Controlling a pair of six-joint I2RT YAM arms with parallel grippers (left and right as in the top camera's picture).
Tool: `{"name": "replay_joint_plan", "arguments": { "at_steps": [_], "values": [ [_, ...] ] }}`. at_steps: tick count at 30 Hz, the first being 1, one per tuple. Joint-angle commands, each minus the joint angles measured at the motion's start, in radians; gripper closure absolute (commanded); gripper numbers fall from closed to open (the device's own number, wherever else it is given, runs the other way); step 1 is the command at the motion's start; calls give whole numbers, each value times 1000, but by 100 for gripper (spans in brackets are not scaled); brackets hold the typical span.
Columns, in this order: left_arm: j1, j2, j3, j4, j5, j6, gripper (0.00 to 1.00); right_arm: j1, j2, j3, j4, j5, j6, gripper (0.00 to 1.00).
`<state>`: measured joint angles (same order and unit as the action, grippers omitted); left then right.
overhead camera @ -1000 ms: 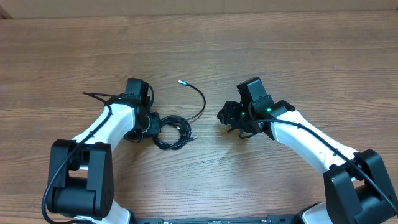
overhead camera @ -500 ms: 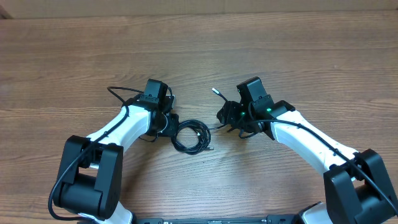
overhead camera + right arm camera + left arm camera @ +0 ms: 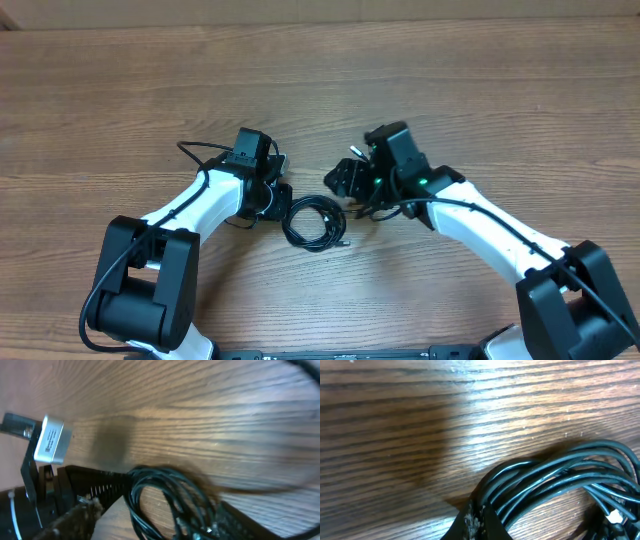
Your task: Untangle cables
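Observation:
The cables [image 3: 315,222] lie as one black coil on the wooden table between my two arms. My left gripper [image 3: 280,197] is at the coil's left edge. In the left wrist view its fingertips [image 3: 479,521] are pressed together where the cables [image 3: 555,477] fan out, so it is shut on the bundle. My right gripper [image 3: 342,186] hovers at the coil's upper right. The right wrist view shows the right gripper [image 3: 160,522] open, one finger on each side of the cables [image 3: 167,495]. A small white plug tip [image 3: 615,516] shows inside the coil.
The wooden table [image 3: 450,80] runs in all directions round the arms. The left arm's silver camera box [image 3: 50,440] stands close to my right gripper's left finger. A thicker black arm cable [image 3: 195,150] loops behind the left wrist.
The left gripper dragged the coil right toward the table's middle, then stayed. The right gripper moved left over the coil and opened wider. The loose strand has moved right with the coil.

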<state>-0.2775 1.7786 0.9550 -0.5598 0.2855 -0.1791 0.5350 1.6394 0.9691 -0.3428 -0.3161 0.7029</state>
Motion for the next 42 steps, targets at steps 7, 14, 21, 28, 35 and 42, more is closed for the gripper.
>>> {"name": "replay_joint_plan", "arguments": {
  "at_steps": [7, 14, 21, 28, 35, 42],
  "values": [
    [-26, 49, -36, -8, 30, 23, 96, 92, 3, -3, 25, 162, 5, 19],
    [-26, 49, -36, -9, 29, 23, 96, 93, 3, -3, 27, 158, 4, 0],
    [-26, 49, -36, -11, 29, 23, 96, 92, 3, -3, 52, 158, 5, 0],
    [-26, 49, -36, -10, 29, 23, 96, 77, 3, 83, -63, 158, -22, 11],
    [-26, 49, -36, -8, 29, 22, 96, 79, 3, 317, -326, 174, -37, 13],
    [-26, 49, -36, -11, 29, 22, 96, 138, 62, 306, -441, 281, -23, 17]
  ]
}}
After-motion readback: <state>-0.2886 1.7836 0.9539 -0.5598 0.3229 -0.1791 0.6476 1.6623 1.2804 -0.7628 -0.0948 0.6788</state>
